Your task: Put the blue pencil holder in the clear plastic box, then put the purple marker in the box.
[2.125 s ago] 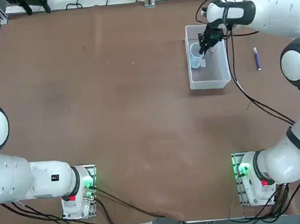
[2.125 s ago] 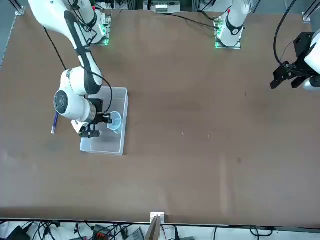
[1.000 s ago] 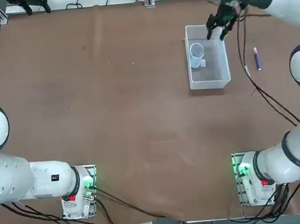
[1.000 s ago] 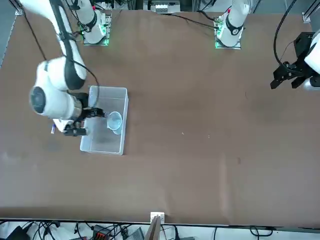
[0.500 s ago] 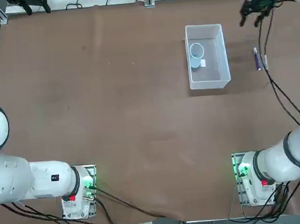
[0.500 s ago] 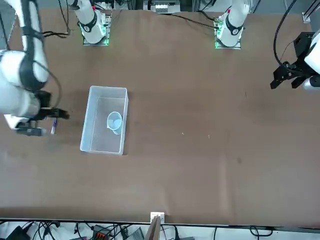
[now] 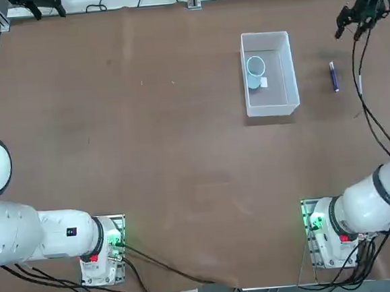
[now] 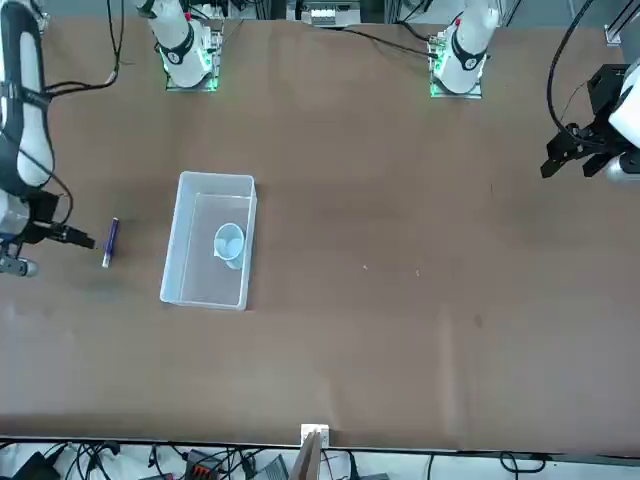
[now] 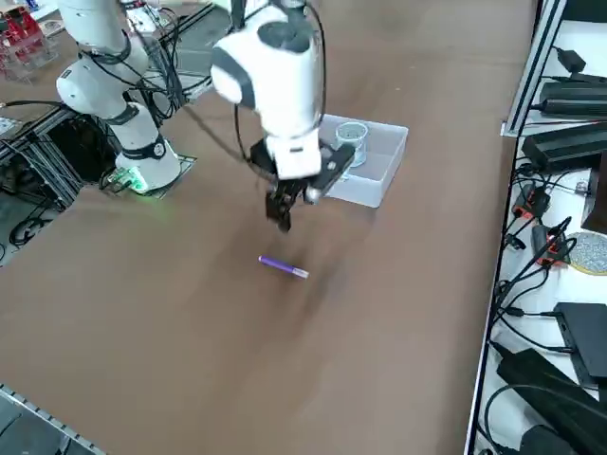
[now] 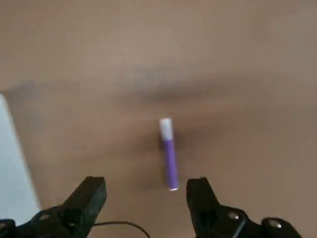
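Note:
The blue pencil holder (image 7: 255, 67) stands inside the clear plastic box (image 7: 285, 78), against the box's wall farther from the marker; it also shows as the pencil holder (image 8: 229, 243) in the box (image 8: 200, 290). The purple marker (image 7: 333, 77) lies flat on the table to the right of the box. My right gripper (image 7: 348, 31) hangs open and empty above the table, just beyond the marker. In the wrist view the marker (image 10: 169, 153) lies below and ahead of the gripper (image 10: 146, 191), between its spread fingers (image 10: 200, 196). From the side, the gripper (image 9: 285, 216) hovers over the marker (image 9: 284, 267).
Bare brown tabletop (image 7: 167, 134) surrounds the box. The table's right edge runs well away from the marker, with cables and power supplies (image 9: 560, 142) beyond the far edge. The arm bases (image 7: 327, 234) sit at the near edge.
My right gripper rose out of the box, leaving the pencil holder standing inside. It swung right across the table and now hangs over the marker, still open.

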{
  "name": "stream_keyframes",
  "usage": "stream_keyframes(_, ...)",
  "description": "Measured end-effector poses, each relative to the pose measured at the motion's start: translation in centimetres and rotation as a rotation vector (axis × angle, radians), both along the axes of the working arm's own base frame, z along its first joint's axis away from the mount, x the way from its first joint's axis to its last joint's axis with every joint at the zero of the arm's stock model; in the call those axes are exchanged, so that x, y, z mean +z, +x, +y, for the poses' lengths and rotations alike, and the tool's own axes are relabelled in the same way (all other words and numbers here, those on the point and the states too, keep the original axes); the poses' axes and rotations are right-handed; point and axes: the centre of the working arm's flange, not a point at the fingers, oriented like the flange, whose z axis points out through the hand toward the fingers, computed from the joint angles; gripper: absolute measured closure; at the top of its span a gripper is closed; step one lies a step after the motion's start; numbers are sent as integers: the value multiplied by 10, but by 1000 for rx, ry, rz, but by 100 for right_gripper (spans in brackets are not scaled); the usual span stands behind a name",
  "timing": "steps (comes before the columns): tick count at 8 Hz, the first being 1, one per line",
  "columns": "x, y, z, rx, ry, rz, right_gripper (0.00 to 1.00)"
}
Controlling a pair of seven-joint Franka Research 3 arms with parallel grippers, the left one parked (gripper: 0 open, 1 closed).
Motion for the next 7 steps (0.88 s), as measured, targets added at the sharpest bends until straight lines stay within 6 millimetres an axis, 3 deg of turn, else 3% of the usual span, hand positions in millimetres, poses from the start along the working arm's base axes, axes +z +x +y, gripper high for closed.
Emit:
stream_keyframes(2, -35, -8, -34, 38, -14, -8, 3)
stream_keyframes(3, -54, -12, -40, 40, -24, -11, 5)
stream_keyframes(5, -89, -18, -34, 45, -32, -11, 6)
stream_keyframes(7, -105, -24, -20, 47, -23, -1, 7)
